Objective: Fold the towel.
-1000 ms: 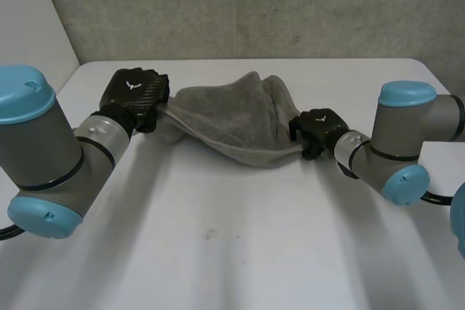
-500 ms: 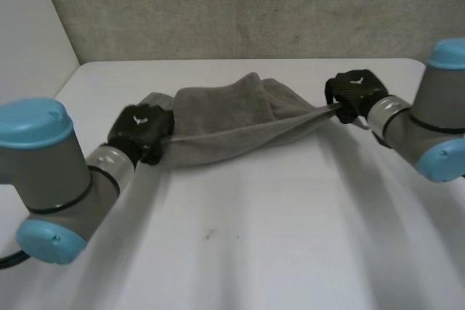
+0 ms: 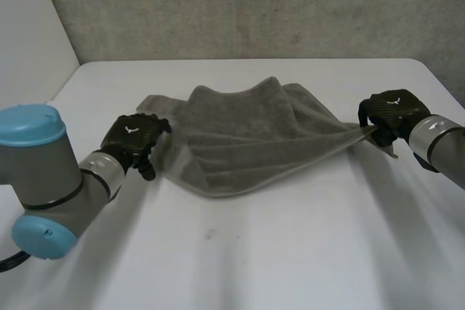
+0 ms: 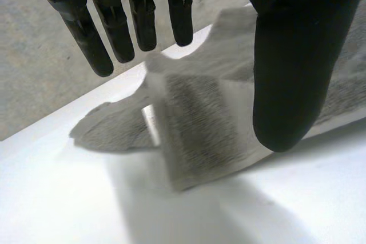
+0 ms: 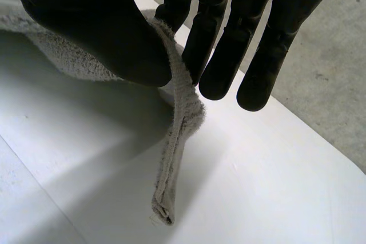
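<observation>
A grey towel point(image 3: 247, 143) lies rumpled and stretched across the middle of the white table point(image 3: 254, 252). My left hand point(image 3: 134, 139) is at the towel's left corner, open just above its edge. In the left wrist view the left hand point(image 4: 286, 55) has straight fingers and the thumb set apart; the towel's corner point(image 4: 200, 118) lies on the table beyond them, held by nothing. My right hand point(image 3: 389, 117) is at the towel's right corner. In the right wrist view the right hand point(image 5: 97, 27) pinches the towel's edge point(image 5: 180, 112) between thumb and fingers, and a short tail hangs down to the table.
A grey wall point(image 3: 240, 5) rises behind the table's far edge. Bare white tabletop stretches in front of the towel toward me. The table's left edge point(image 3: 62, 88) runs close behind my left arm.
The right hand has drawn the towel's right corner out to the right, spreading the cloth. The left hand has moved down, opened and let go of the left corner.
</observation>
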Action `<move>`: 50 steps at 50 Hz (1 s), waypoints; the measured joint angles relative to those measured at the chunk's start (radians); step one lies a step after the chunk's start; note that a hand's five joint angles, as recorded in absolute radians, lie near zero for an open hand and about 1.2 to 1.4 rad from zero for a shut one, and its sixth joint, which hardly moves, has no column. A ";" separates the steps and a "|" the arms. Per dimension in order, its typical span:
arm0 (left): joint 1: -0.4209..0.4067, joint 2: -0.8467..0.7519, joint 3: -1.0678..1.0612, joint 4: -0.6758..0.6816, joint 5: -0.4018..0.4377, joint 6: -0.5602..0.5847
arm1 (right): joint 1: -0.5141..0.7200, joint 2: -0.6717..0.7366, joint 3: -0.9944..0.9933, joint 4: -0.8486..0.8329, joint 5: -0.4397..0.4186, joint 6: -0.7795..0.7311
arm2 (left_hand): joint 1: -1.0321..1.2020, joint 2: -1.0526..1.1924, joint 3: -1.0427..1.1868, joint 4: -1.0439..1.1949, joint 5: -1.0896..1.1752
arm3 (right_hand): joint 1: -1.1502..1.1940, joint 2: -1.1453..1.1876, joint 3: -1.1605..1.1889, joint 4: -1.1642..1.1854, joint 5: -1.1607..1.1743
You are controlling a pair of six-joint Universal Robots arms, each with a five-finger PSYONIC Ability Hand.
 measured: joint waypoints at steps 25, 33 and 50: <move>0.053 -0.159 0.058 -0.002 0.188 0.000 | 0.000 0.020 0.019 -0.008 0.001 0.001 | 0.119 0.119 0.119 0.118 0.121 | 0.001 0.000 0.000 0.000 0.001; 0.049 -0.235 0.173 -0.017 0.181 -0.004 | 0.000 0.024 0.020 -0.009 0.001 0.000 | 0.171 0.173 0.172 0.174 0.170 | 0.001 0.000 0.000 0.000 0.001; 0.017 -0.335 0.315 -0.074 0.175 -0.008 | -0.006 0.030 0.022 -0.017 0.001 0.000 | 0.299 0.301 0.295 0.296 0.293 | 0.001 0.000 0.000 0.000 0.001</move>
